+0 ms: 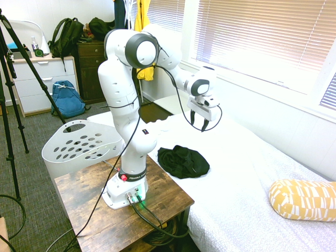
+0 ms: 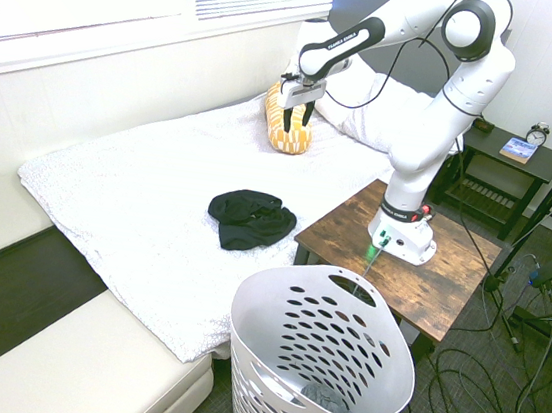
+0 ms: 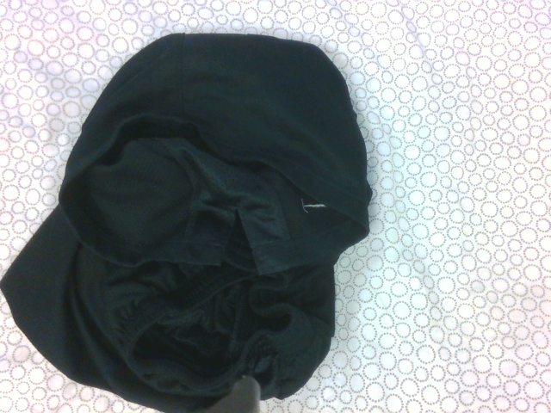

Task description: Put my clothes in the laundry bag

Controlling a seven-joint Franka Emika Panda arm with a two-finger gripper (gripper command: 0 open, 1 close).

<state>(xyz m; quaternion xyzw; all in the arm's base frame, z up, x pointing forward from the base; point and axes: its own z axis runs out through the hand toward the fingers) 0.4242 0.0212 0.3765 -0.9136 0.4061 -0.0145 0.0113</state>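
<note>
- Hamper (image 2: 260, 317) stands near, in second exterior view.
- Black garment (image 2: 251, 222) lies crumpled on the bed (image 2: 139, 175), left of the desk (image 2: 351, 226); probably light, soft, floppy. Better to pinch a raised fold.
- End effector (image 2: 297, 127), farther, is released, fingers apart, holding nothing.

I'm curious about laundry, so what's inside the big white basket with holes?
Some crumpled gray cloth lies low in the white basket. Anything under the cloth is covered.
</note>
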